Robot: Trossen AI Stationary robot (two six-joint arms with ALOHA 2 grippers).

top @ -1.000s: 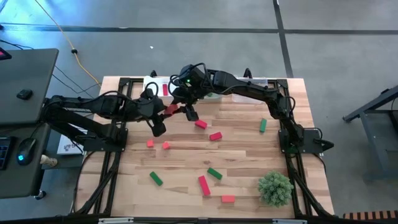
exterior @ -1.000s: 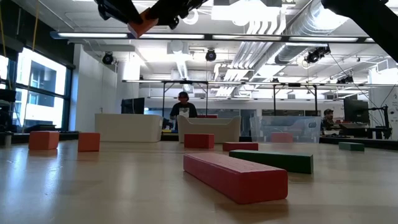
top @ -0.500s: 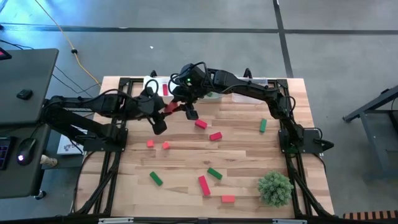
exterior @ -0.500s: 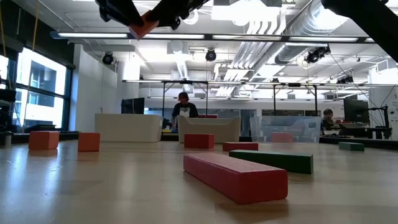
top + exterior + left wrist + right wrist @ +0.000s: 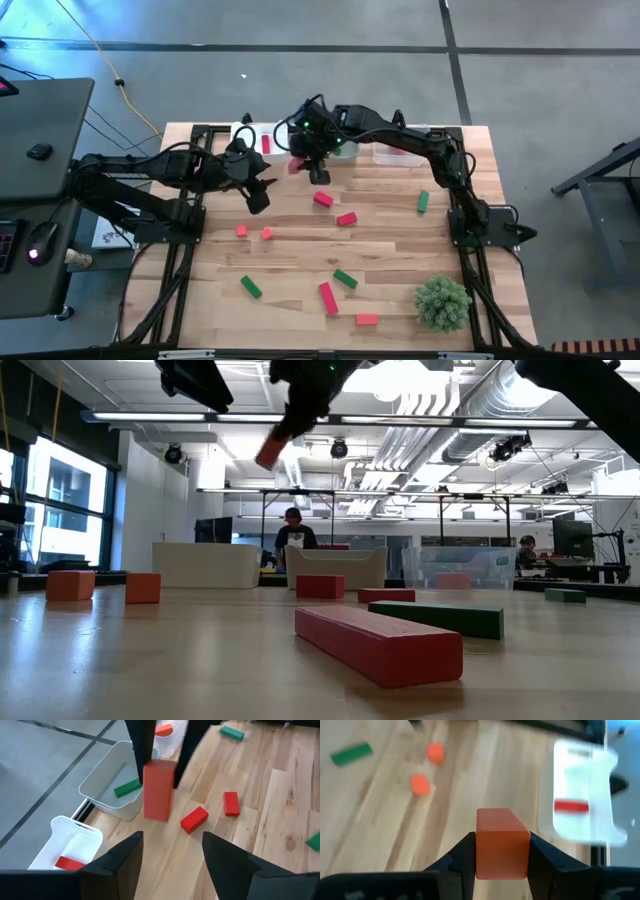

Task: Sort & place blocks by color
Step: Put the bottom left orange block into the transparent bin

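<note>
My right gripper [image 5: 501, 851] is shut on a coral orange-red oblong block [image 5: 158, 790], high above the table's far middle [image 5: 295, 166]. My left gripper [image 5: 172, 865] stands open just left of it [image 5: 262, 188], touching nothing. More blocks lie flat on the wooden table: two red bars [image 5: 322, 199] [image 5: 346, 218], two orange cubes [image 5: 241, 231] [image 5: 267, 234], green bars [image 5: 250, 287] [image 5: 345, 279] [image 5: 423, 202], a red bar [image 5: 328, 297] and a coral one [image 5: 366, 320]. My right gripper pinches the block's upper end [image 5: 159, 769] between its two fingers [image 5: 142, 750], one on each long side face. The fingers come from above, slanting down. The block hangs below them, nearly upright and clear of the table [image 5: 270, 452].
Clear plastic bins stand along the far edge: one holds a green block [image 5: 126, 787], one a red block [image 5: 70, 863], one an orange block [image 5: 164, 729]. A bushy green plant [image 5: 441, 303] stands at the near right corner. The table's middle has bare wood between the scattered blocks.
My left gripper has let go of the coral block, which both grippers had held between them. My right gripper has carried it toward the table's right and tipped further downward; the block has swung from lying between the grippers to hanging nearly upright.
</note>
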